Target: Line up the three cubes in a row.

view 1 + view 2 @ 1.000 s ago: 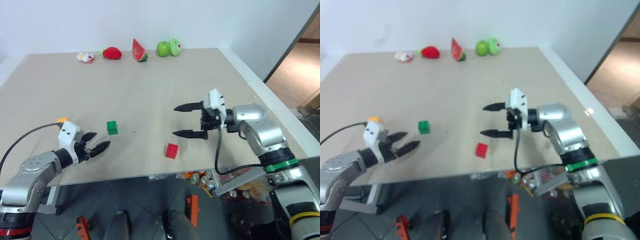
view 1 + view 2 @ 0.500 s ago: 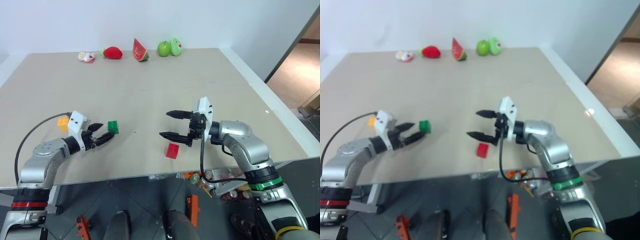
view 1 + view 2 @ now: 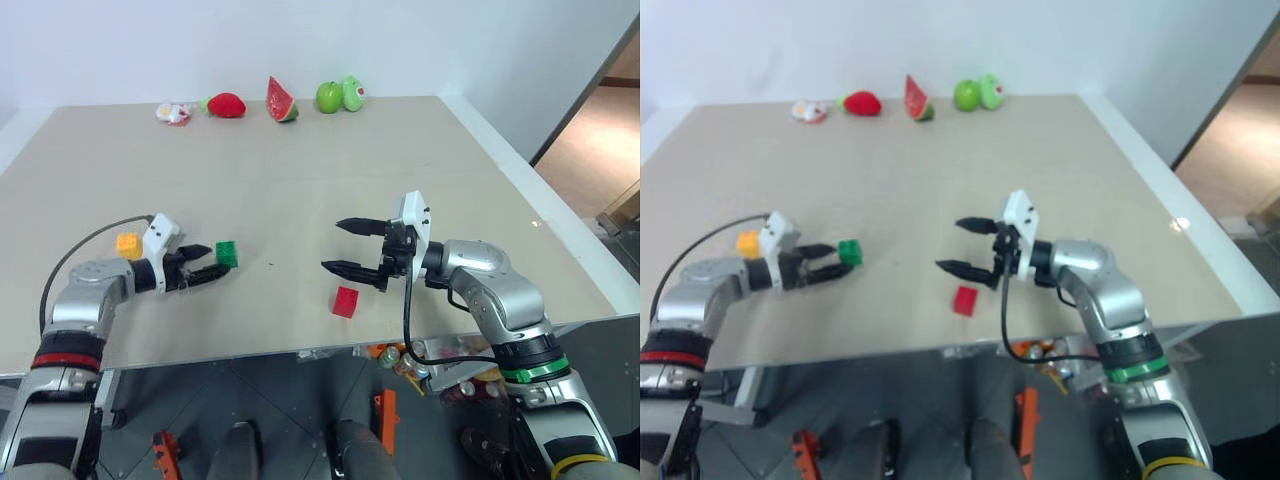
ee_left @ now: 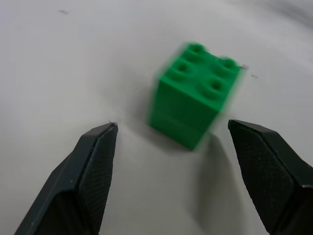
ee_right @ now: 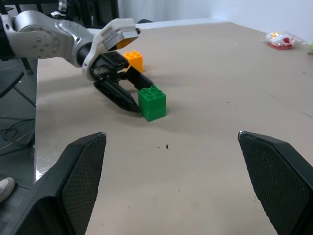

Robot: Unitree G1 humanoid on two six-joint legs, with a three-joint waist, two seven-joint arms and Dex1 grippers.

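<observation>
Three studded cubes lie on the near half of a beige, matte surface (image 3: 300, 170). The green cube (image 3: 227, 253) sits toward the robot's left. The yellow-orange cube (image 3: 128, 244) lies further left, near the left edge of the surface, partly behind the left arm. The red cube (image 3: 345, 301) rests close to the front edge, well apart from the other two.

The left end effector (image 3: 208, 266) is low over the surface with its fingers spread apart and holding nothing. Its fingertips reach the green cube; the left wrist view shows that cube just ahead of the gap between the two tips. Whether a fingertip touches the cube cannot be determined.

The right end effector (image 3: 342, 246) hovers above the surface, just behind the red cube, pointing toward the robot's left. Its fingers stand wide apart and empty.

Along the far edge of the surface stands a row of toy fruits (image 3: 282, 99): a strawberry, a watermelon slice, a green apple and two further small items. A plain white wall (image 3: 300, 40) rises behind them. The surface has a pale border strip on its right side. Beyond the right corner, a doorway (image 3: 600, 110) opens onto a tan floor.
</observation>
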